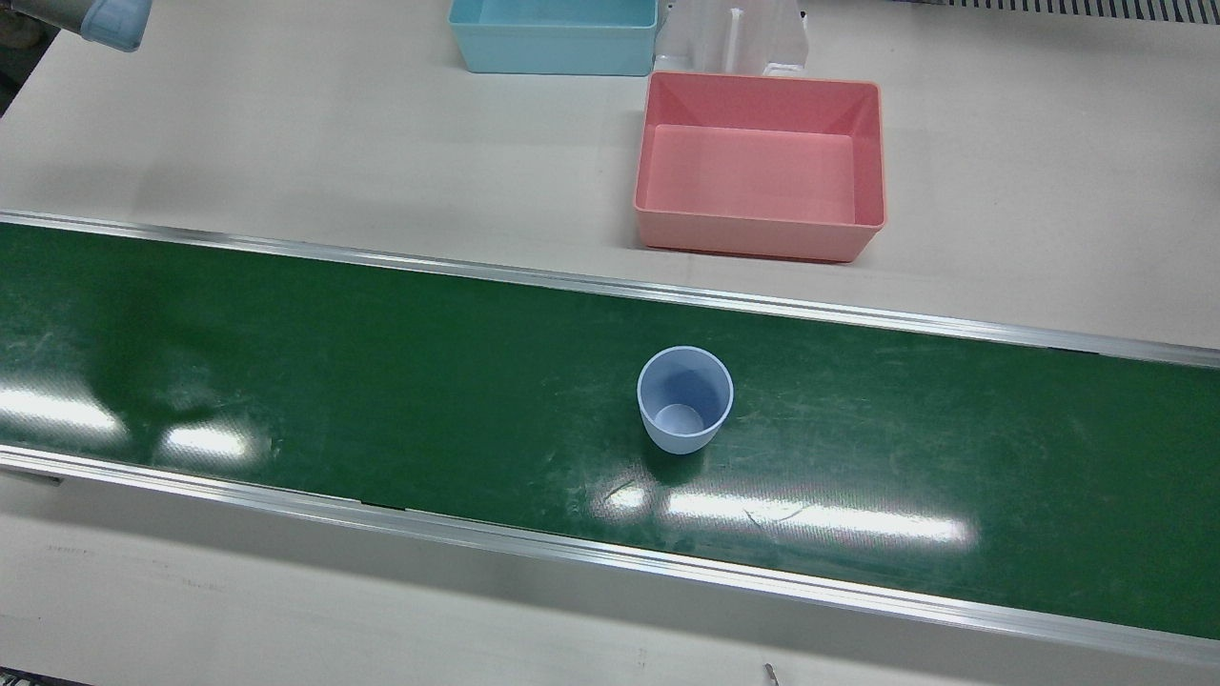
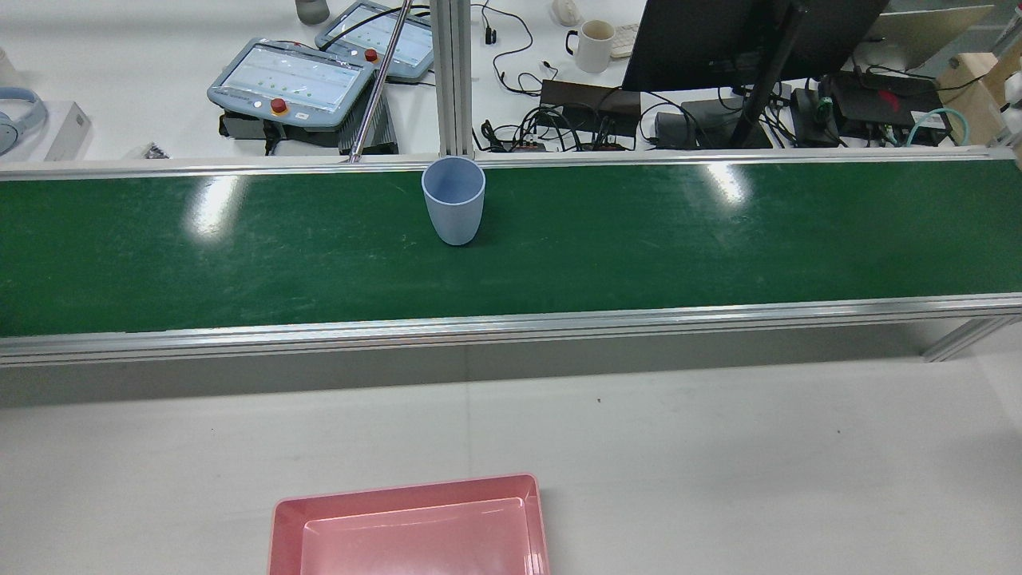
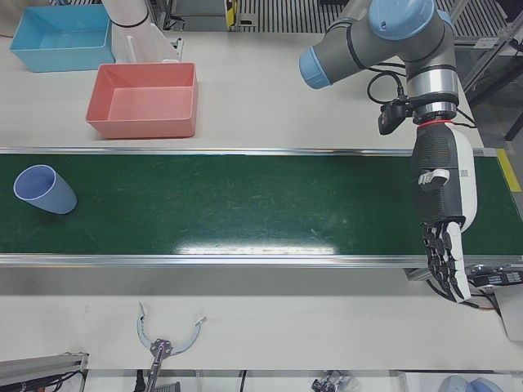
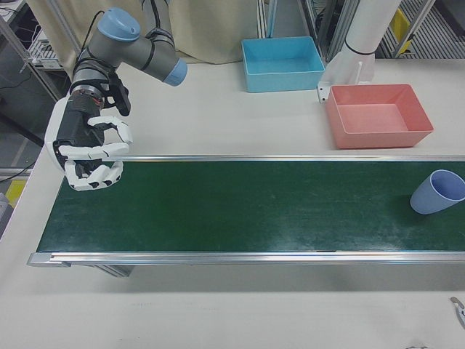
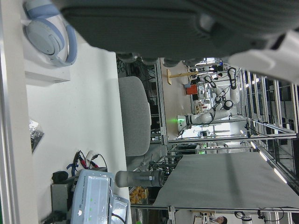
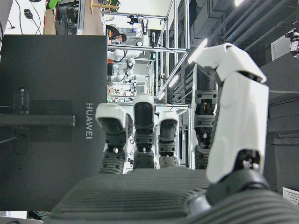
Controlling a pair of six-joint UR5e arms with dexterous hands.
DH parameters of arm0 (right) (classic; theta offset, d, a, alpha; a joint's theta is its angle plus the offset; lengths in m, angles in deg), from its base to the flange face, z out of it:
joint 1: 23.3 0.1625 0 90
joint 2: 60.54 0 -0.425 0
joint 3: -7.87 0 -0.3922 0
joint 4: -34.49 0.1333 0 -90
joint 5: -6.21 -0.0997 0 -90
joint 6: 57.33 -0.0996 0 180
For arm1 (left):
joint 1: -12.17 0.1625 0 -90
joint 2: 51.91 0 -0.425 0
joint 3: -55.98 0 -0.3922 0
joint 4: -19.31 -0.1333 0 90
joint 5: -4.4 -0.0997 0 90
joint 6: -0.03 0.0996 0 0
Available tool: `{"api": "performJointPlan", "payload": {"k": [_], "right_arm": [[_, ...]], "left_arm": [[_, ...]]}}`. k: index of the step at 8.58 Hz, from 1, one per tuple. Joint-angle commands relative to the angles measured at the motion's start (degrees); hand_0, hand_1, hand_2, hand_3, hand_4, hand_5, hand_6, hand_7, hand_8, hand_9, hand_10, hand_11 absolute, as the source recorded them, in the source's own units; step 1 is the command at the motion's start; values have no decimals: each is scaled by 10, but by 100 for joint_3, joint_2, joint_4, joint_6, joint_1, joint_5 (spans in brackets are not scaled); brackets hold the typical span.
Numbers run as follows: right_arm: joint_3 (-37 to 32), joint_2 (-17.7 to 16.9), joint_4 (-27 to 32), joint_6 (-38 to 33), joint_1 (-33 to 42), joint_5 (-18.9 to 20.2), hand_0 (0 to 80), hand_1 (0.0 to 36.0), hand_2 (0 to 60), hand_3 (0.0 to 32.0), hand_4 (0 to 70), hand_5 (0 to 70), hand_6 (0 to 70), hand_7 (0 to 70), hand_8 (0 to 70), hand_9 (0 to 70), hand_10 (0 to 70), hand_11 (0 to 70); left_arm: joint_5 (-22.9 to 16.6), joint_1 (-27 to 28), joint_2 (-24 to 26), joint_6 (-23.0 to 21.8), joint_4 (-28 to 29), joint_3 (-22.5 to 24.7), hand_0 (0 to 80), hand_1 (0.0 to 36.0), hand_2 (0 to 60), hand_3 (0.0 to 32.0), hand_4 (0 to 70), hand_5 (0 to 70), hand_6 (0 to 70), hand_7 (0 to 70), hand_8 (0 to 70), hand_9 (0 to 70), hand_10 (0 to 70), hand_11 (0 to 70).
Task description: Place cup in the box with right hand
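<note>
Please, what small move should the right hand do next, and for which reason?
Probably the right hand should travel along the green belt toward the blue cup. The hand is open and empty at one end of the belt, while the cup stands upright far along it, near the pink box.

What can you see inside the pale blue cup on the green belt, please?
The cup stands upright and open. The front view looks down to its bare bottom: nothing is inside. Only the inner wall nearest the camera is hidden by its rim.
</note>
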Motion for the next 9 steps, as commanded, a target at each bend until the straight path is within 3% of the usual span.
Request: {"api": "performJointPlan", "payload": {"k": [1,9], "right_arm": [[0,0,0,0,0,0,585,253,344,0,638,130,228,700,402,579,472,672],[0,0,0,0,0,0,583,254,352,0,642,130,228,700,402,581,470,669]], "left_arm": [[0,-2,0,0,0,6,0,0,0,0,0,0,0,0,0,0,0,0],[0,-2,0,0,0,-3,0,0,0,0,0,0,0,0,0,0,0,0]]}}
